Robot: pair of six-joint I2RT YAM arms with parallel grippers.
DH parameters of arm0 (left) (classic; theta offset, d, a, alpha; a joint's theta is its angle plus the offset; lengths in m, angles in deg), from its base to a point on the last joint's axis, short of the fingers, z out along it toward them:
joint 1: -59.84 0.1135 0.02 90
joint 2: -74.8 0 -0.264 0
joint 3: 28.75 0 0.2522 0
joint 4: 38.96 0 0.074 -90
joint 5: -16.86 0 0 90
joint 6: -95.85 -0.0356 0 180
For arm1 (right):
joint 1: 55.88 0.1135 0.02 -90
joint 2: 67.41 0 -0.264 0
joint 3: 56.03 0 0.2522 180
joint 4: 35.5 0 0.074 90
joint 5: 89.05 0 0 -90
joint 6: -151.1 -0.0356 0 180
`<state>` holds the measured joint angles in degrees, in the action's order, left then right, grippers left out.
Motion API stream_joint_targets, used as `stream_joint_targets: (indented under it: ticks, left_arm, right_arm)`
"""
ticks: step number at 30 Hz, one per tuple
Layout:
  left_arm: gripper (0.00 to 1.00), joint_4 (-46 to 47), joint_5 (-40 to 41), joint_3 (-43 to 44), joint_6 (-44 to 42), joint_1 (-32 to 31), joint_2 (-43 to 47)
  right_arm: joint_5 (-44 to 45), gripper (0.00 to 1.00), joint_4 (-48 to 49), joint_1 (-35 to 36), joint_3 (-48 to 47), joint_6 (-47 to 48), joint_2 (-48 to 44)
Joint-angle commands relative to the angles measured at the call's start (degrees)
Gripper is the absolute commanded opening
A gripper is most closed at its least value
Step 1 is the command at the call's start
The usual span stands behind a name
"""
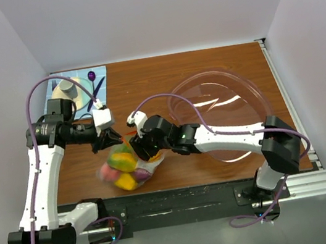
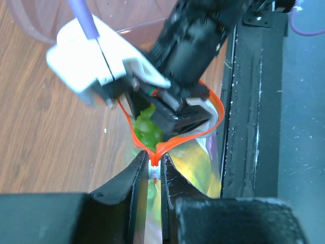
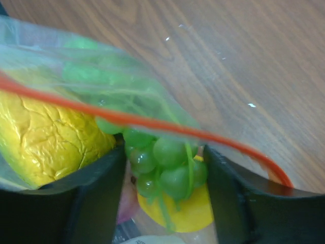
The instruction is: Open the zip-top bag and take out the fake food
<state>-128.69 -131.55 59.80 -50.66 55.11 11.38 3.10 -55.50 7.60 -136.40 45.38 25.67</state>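
One wooden table — white walls

Nothing readable here, no words or numbers. The pale blue printed mat shows purple marks, seemingly pictures rather than letters.

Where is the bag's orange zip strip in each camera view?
Top external: zip strip, a short orange bit just left of centre.
Left wrist: an open orange loop mid-frame, pinched at its bottom by the left gripper.
Right wrist: a thin line running diagonally across.
Shared landmark: green grapes, next to the strip in both wrist views.
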Motion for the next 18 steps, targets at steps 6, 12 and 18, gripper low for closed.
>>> stream_joint_targets:
  ticks: [6,12,18]
  left_arm:
    - [1.00,4.6,-3.3,-0.6,3.1,-0.9,-1.5]
    - [1.00,16.0,9.6,-6.5,8.5,-0.6,3.9]
    - [1.00,19.0,15.8,-17.8,5.1,2.2,3.8]
  right_arm:
    - [-0.7,0.05,9.9,0.9,5.3,-0.7,-5.3]
    - [4.0,0.00,8.2,0.9,9.2,-1.5,-10.1]
    - [5.2,0.00,7.0,0.9,11.1,-2.8,-13.7]
